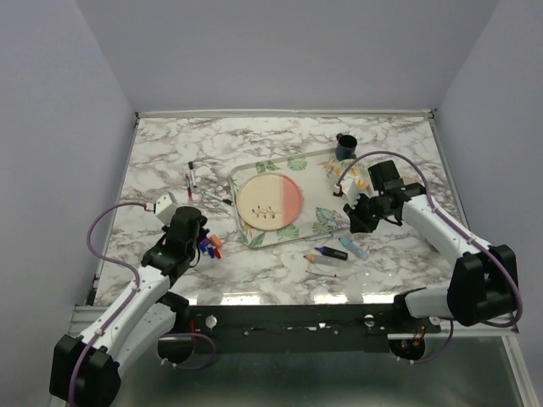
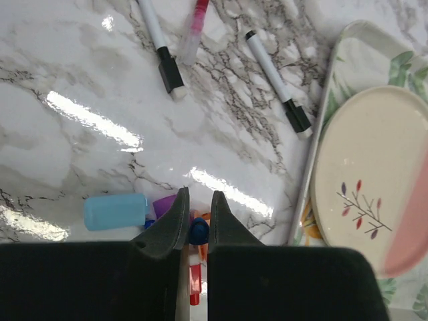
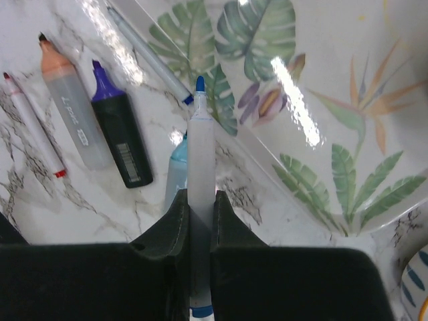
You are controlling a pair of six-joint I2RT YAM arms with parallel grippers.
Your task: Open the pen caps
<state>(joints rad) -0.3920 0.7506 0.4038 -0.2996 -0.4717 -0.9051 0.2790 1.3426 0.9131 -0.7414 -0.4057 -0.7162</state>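
The left claw (image 2: 199, 199) is pinched shut on a small blue cap (image 2: 198, 231). The right claw (image 3: 200, 196) squeezes a white pen (image 3: 199, 147), its blue tip bare.

One plate (image 1: 268, 202), one tray (image 1: 316, 174), one cup (image 1: 345, 147)

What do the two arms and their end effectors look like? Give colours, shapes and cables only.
The left arm and right arm have white links joined by bulky black joint housings. A thin lavender cable loops off each. The left end effector and right end effector each have two black fingers tapering to narrow tips from a broad black body. No markings or sleeves show.
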